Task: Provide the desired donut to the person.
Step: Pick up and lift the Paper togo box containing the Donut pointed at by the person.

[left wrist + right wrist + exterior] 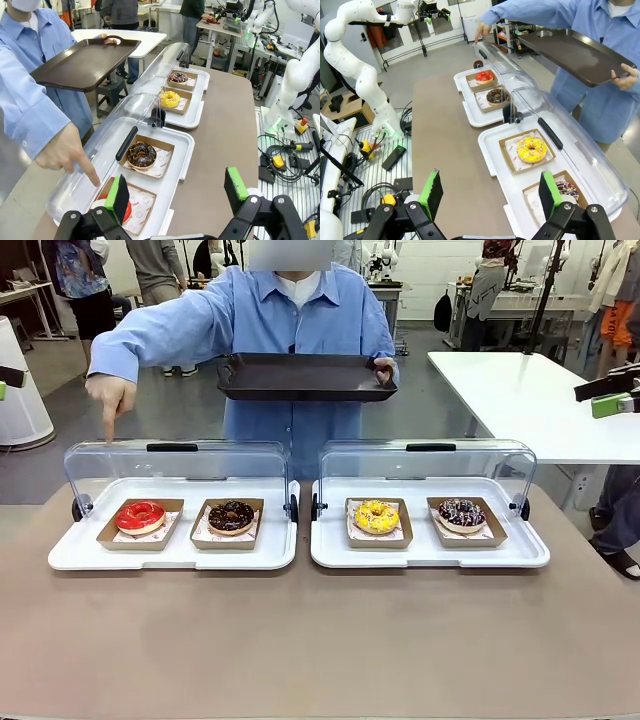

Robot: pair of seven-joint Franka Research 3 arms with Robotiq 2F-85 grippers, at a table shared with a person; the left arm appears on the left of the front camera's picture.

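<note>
— Which one does the person (290,315) want?

— The red donut (140,516), by the look of it; the person stands at the far side of the table (320,650) in a light blue shirt; one hand (110,398) points a finger straight down at the clear lid (175,465) above that donut; the other hand holds a dark tray (300,378) level at chest height.

— Where does the red one lie?

— In a brown card boat at the left end of the left white tray (60,558); the chocolate donut (231,516) sits just beside it in a boat of its own; the right white tray (535,558) carries the yellow donut (376,516) and a dark sprinkled donut (461,512), apart from one another; each tray's lid, with a black handle on top, stands over the far half, toward the person.

— Any writing to read?

— Red print on the paper liners under the donuts; too small for me to make out.

— And the arms?

— The left gripper (177,192) hangs out at the left side, jaws spread wide with nothing between the green pads (235,182); the right gripper (490,192) hangs out at the right side, jaws spread as wide and holding nothing; both are well apart from the donuts.
</note>
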